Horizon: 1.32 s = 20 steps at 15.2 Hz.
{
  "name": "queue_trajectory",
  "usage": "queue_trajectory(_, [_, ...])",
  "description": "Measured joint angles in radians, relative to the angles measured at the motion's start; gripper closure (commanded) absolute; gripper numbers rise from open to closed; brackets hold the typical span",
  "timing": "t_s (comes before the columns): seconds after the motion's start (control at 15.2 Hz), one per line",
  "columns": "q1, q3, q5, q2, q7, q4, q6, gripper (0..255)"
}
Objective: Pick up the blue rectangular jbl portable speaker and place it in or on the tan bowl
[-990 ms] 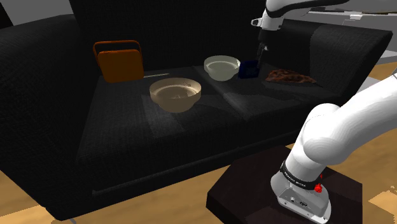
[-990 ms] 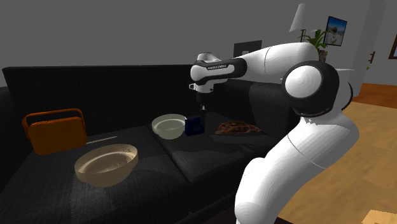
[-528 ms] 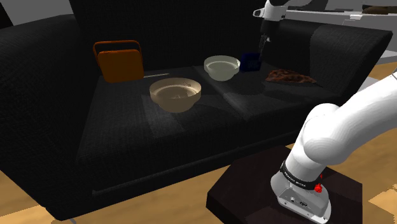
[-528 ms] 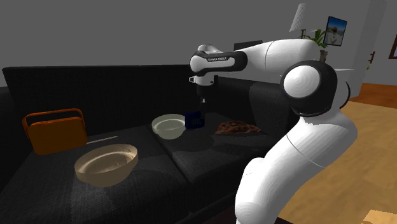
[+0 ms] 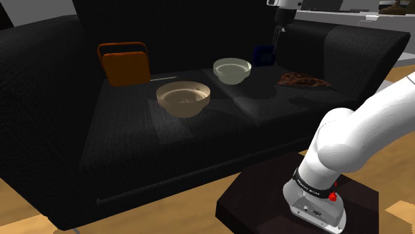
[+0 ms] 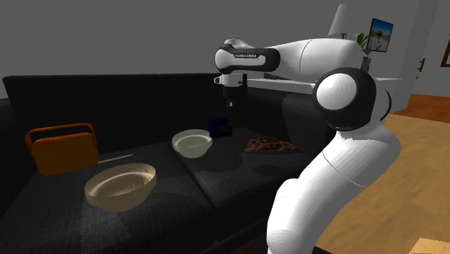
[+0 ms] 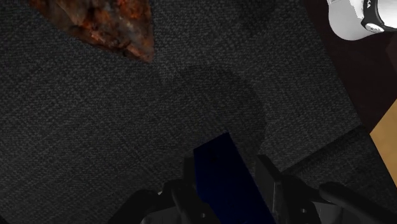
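Note:
A dark blue rectangular speaker (image 5: 263, 54) hangs in the air above the black sofa seat (image 5: 219, 126), with my gripper (image 5: 273, 48) shut on it. In the second exterior view the speaker (image 6: 219, 128) sits just under the gripper (image 6: 228, 120), above and beside a pale bowl. In the wrist view the black fingers (image 7: 191, 186) clasp the speaker (image 7: 224, 175) on both sides, well above the cushion. The tan bowl (image 5: 183, 97) stands upright on the seat, toward the shoulder view's left of the gripper; it also shows in the second exterior view (image 6: 121, 186).
A pale bowl (image 5: 231, 70) stands between the tan bowl and the speaker. A pizza slice (image 5: 302, 80) lies on the seat below the gripper's far side. An orange basket (image 5: 124, 64) stands against the sofa back, a thin stick (image 5: 163, 78) beside it.
The gripper has risen with the speaker, lifting it off the sofa seat to about the height of the pale bowl's rim. The bowls, basket and pizza slice have not moved.

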Motion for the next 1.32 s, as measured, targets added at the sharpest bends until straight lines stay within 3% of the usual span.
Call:
queue_trajectory(0.66, [0.015, 0.015, 0.023, 0.041, -0.005, 0.154, -0.118, 255])
queue_trajectory(1.32, [0.069, 0.209, 0.085, 0.026, 0.238, 0.125, -0.138, 255])
